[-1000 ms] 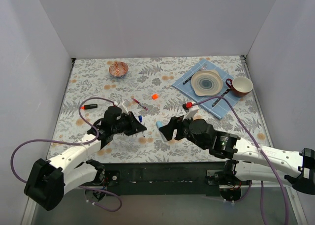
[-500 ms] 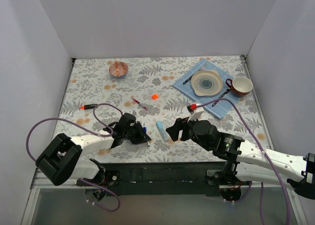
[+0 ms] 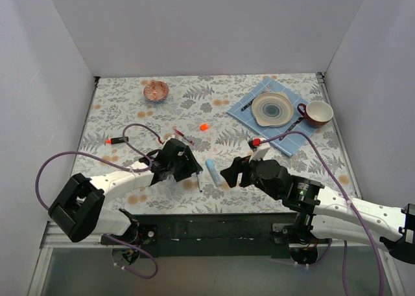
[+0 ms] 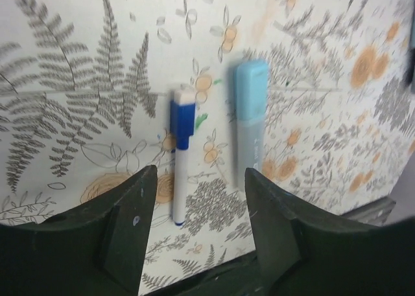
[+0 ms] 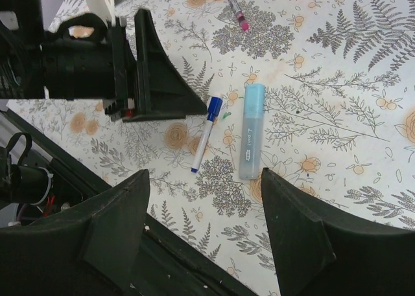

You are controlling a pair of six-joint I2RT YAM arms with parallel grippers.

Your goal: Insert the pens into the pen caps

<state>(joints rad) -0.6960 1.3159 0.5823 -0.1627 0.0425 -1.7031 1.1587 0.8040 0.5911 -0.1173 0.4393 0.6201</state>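
The left end effector hangs low over the floral-patterned table. Its two dark fingers are spread apart and hold nothing. In the left wrist view, the thin white pen with a dark-blue end lies flat on the table in the gap between them, untouched. Just beside it, nearly parallel, lies the chunky light-blue marker. The right end effector faces them from the other side, likewise released and empty; in its wrist view both writers lie on the table ahead of its fingers. Farther back on the table are the thin dark-red pen and the small bright orange cap. Well apart at the left is the black marker with an orange end.
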